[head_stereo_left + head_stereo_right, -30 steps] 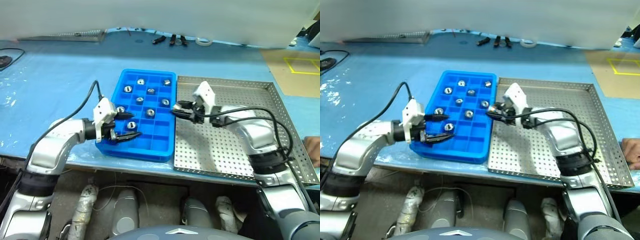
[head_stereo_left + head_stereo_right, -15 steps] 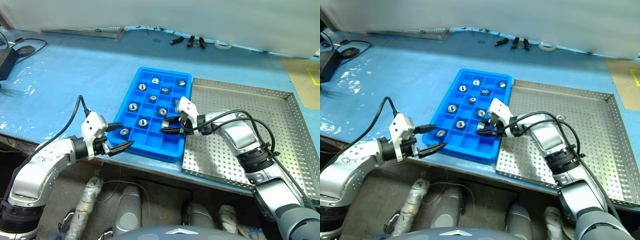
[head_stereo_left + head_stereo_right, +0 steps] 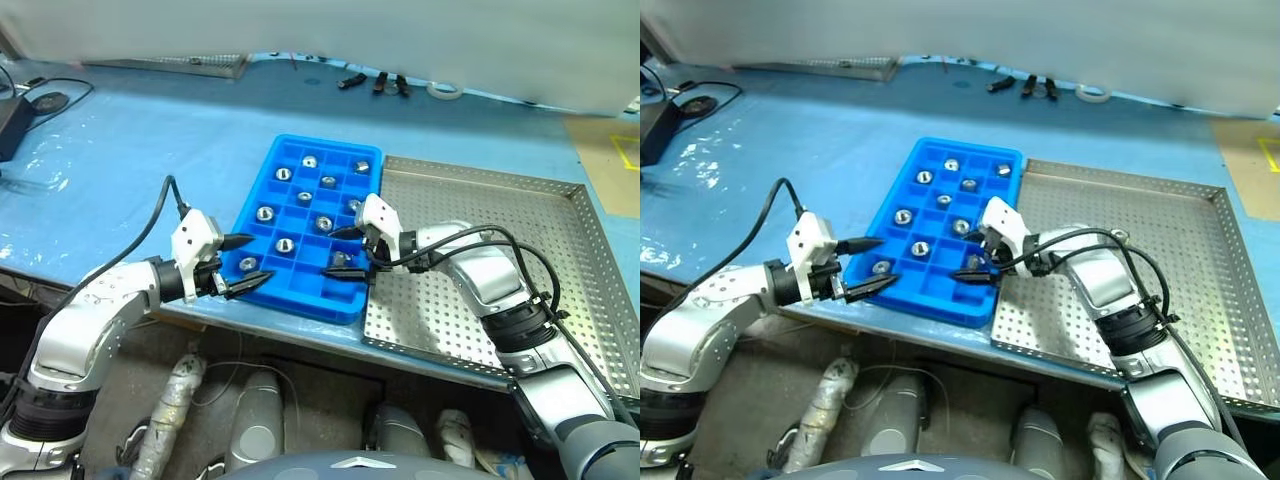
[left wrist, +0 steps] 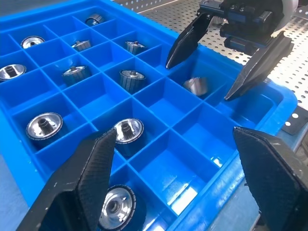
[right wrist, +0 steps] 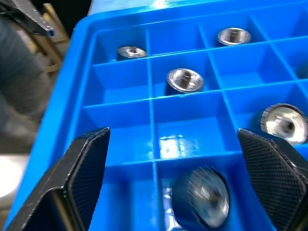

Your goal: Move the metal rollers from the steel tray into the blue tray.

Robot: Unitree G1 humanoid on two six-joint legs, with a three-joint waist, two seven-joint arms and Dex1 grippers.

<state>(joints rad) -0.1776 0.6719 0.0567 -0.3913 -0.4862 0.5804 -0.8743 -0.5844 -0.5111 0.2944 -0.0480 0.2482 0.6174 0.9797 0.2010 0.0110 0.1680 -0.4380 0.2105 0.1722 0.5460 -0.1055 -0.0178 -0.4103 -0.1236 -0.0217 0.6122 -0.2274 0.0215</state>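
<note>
The right pincer point(image 3: 343, 252) hangs over the near right part of the blue tray point(image 3: 262, 192), its fingers spread wide and released; one roller point(image 4: 196, 85) lies tilted in the compartment directly between and under the fingertips, free of both; the left pincer point(image 3: 243, 264) hovers at the tray's near left edge, fingers apart, grasping nothing, with a roller point(image 3: 248, 264) in the compartment between its tips; eleven rollers can be counted in the blue tray, each in its own compartment; the steel tray point(image 3: 560, 240) sits just beside the blue tray on the right, on the surface point(image 3: 130, 150), touching or nearly so.
</note>
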